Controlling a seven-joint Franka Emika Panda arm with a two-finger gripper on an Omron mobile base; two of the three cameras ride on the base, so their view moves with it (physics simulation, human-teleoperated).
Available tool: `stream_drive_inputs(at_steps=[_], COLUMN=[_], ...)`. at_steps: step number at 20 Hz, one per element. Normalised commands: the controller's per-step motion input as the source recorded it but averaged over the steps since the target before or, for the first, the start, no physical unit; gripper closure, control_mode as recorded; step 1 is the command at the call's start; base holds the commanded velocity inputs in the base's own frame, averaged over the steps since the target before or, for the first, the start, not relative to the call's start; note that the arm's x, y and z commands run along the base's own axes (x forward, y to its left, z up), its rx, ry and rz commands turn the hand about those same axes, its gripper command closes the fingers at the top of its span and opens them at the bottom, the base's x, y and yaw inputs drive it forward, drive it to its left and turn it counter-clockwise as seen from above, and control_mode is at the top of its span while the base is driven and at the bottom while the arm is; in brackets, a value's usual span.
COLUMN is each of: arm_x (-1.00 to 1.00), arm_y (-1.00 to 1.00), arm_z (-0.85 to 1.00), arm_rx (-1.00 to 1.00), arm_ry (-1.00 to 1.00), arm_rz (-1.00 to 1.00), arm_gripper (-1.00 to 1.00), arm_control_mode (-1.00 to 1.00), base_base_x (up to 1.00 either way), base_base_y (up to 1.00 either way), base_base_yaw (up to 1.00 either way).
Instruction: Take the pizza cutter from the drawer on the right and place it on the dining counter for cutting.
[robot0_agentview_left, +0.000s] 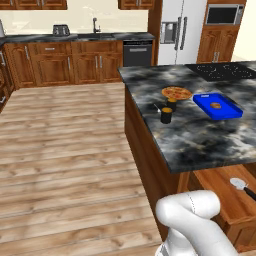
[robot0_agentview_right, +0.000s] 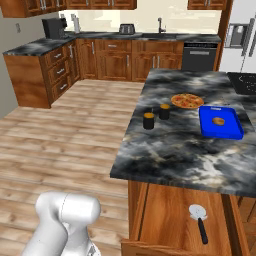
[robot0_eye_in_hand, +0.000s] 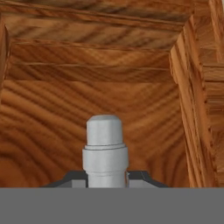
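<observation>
The pizza cutter (robot0_agentview_right: 198, 216) lies in the open drawer (robot0_agentview_right: 165, 215) below the dining counter's (robot0_agentview_right: 175, 150) near edge; the pizza (robot0_agentview_right: 187, 101) lies farther back on top.

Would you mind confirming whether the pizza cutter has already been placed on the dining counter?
No, the pizza cutter lies inside the open drawer below the dining counter edge, not on the stone top.

A smooth, glossy white arm (robot0_agentview_left: 192, 220) is seen, built from rounded, tube-like segments. A thin dark dashed seam is marked across the casing in the left base view. Soft grey shading is shown on the curved shells in the right base view.
</observation>
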Motion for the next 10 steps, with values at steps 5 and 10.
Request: stream_drive_inputs(at_steps=[5,10], arm_x=[-0.49,-0.44], arm_y=[-0.01,-0.05], arm_z=[-0.07,-0.09], arm_rx=[0.0,0.0], arm_ry=[0.02,0.01], arm_rz=[0.0,0.0], arm_gripper=[1.0,1.0], arm_control_mode=[-1.0,-1.0], base_base_x=[0.0,0.0], base_base_y=[0.0,0.0], base_base_yaw=[0.0,0.0])
